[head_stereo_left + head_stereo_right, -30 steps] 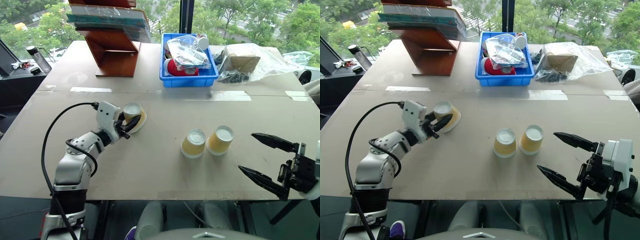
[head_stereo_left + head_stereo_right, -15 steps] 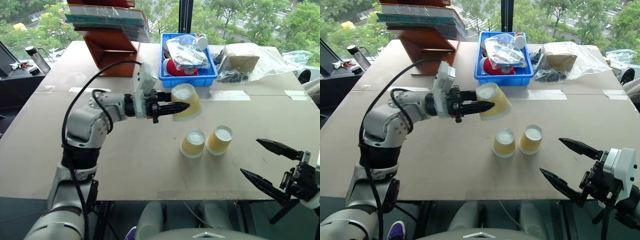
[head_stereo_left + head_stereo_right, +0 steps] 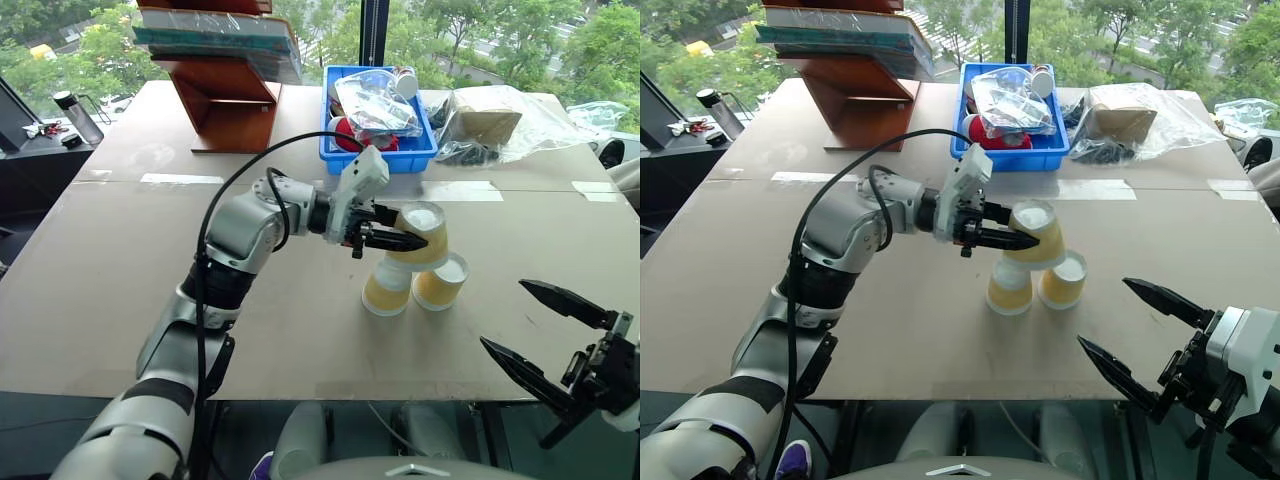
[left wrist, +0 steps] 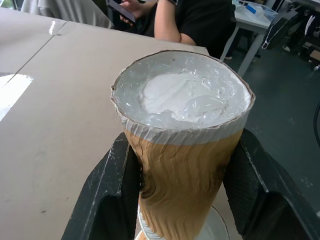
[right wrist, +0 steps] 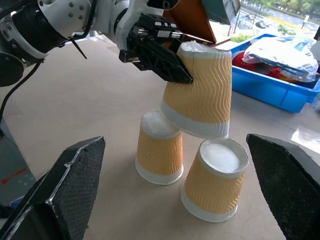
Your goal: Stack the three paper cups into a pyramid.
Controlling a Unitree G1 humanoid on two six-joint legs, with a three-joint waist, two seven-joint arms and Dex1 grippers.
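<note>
Cups first: I have the third paper cup (image 3: 421, 234) clamped base-up between the fingers of the left gripper (image 3: 404, 240), held tilted directly above the two base cups. The left base cup (image 3: 386, 287) and the right base cup (image 3: 440, 281) stand upside down, just beside each other, near the middle of the table (image 3: 130, 300). In the right wrist view the held cup's rim looks to be at or just touching the left cup's upturned base, but I cannot tell whether there is real contact.

Risks, as I judge them:
- Tilt. Released at this angle, the cup would probably land on one edge and roll off.
- Offset. Little of it: the cup sits roughly over the gap between the base cups.
- Side load. Any sideways push from the fingers could spread or topple the light base cups.
- Right gripper (image 3: 1132, 325) waits spread wide and empty at the near right, well apart from the cups; a move leftward could strike them.

Containers: the blue bin (image 3: 378, 155) on the far side holds a crumpled clear plastic bag, something red and a white cup. A clear bag (image 3: 495, 125) to its right encloses a brown box
</note>
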